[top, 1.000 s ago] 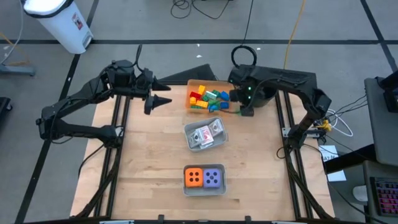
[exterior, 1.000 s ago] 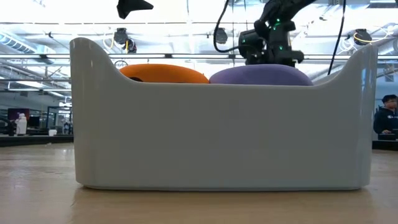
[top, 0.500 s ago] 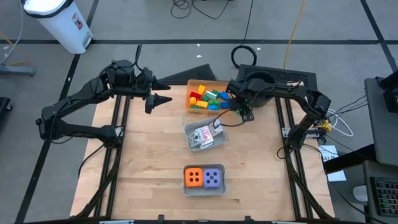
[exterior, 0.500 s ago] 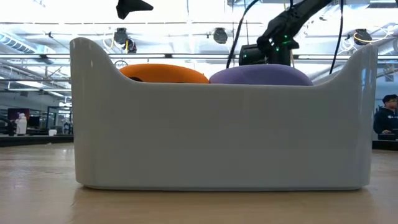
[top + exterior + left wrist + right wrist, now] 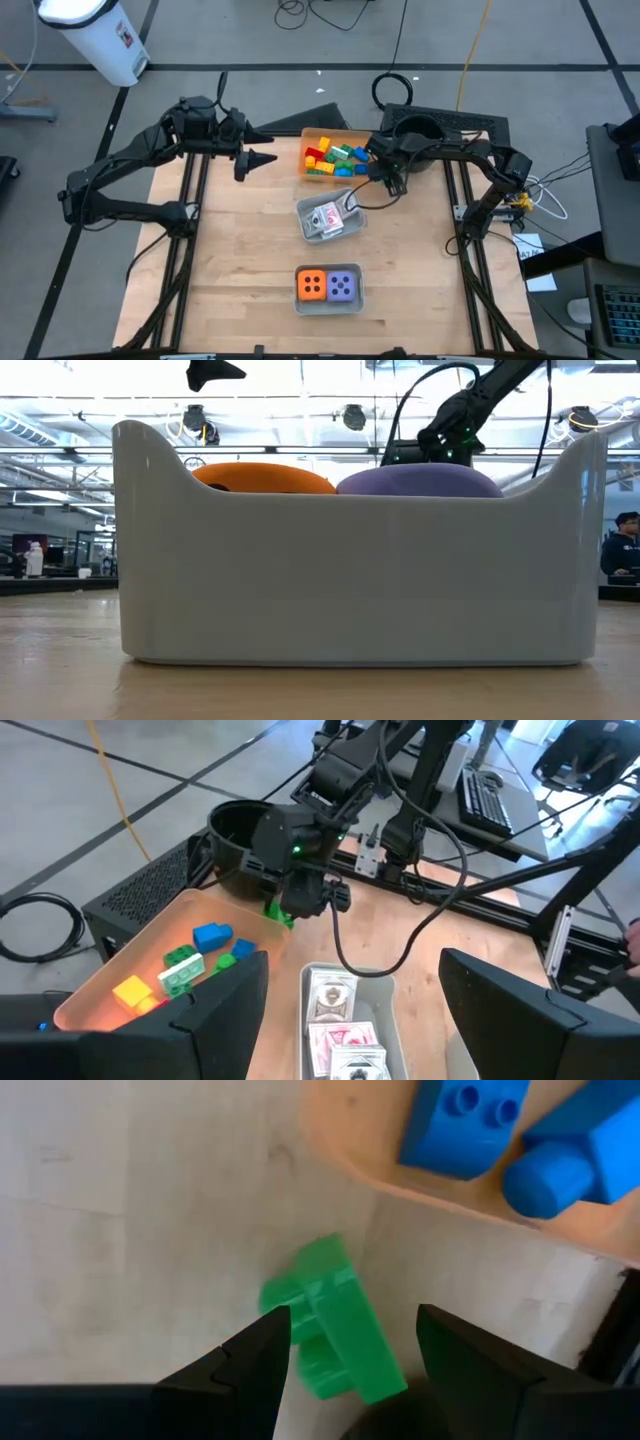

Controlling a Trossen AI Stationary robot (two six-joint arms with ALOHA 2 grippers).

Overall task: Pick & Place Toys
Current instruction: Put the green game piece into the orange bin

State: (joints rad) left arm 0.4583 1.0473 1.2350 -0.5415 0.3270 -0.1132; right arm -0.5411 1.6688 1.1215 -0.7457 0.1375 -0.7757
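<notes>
Item: green brick [image 5: 333,1329], on the worktop below my open right fingers [image 5: 265,1355], just beside the orange tray [image 5: 440,1190]. My left fingers [image 5: 215,1010]: spread, empty, well apart.

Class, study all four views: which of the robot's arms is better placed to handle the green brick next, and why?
Right. The right gripper is open just over the green brick, beside the orange tray. The left gripper hovers open, farther away.

bare wood [image 5: 240,250] left of trays, black pot [image 5: 418,135] crowding orange tray [image 5: 318,133]
</notes>
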